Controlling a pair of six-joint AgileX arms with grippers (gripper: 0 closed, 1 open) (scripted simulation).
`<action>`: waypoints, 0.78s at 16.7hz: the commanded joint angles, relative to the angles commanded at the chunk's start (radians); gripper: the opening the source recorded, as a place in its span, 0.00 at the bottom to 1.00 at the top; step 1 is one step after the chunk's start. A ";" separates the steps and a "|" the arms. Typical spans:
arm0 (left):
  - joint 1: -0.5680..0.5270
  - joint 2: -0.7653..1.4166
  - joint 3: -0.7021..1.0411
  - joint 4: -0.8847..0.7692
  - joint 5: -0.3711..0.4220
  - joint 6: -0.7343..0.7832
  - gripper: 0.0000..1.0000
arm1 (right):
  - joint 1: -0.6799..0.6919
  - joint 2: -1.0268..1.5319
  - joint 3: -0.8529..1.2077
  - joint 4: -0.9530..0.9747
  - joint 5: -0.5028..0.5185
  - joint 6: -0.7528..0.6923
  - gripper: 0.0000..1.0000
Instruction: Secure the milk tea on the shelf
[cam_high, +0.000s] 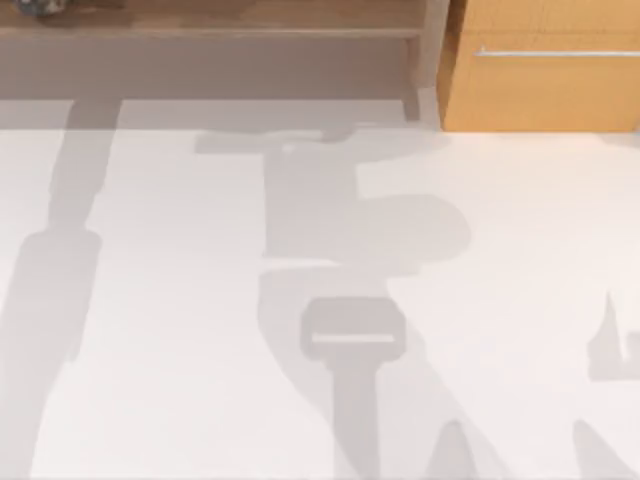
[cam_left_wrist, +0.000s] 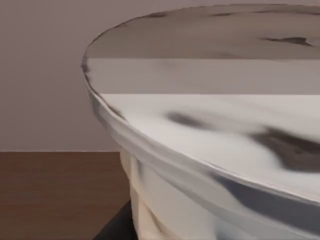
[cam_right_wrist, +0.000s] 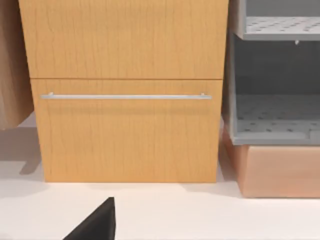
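Though cropped, the milk tea (cam_left_wrist: 210, 150) stands above the shelf (cam_left_wrist: 55, 195).

The top view is looking straight down on the white table (cam_high: 480, 300), catching the brown shelf (cam_high: 220, 18) and the orange cabinet (cam_high: 545, 90) along its far edge. The left wrist view is sitting very close to the milk tea (cam_left_wrist: 210, 140) above that shelf. The right wrist view is facing the same cabinet front from low over the table.
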 joint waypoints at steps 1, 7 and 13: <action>0.000 0.000 0.000 0.000 0.000 0.000 0.08 | 0.000 0.000 0.000 0.000 0.000 0.000 1.00; 0.000 0.000 0.000 0.000 0.000 0.000 0.53 | 0.000 0.000 0.000 0.000 0.000 0.000 1.00; 0.000 0.000 0.000 0.000 0.000 0.000 0.98 | 0.000 0.000 0.000 0.000 0.000 0.000 1.00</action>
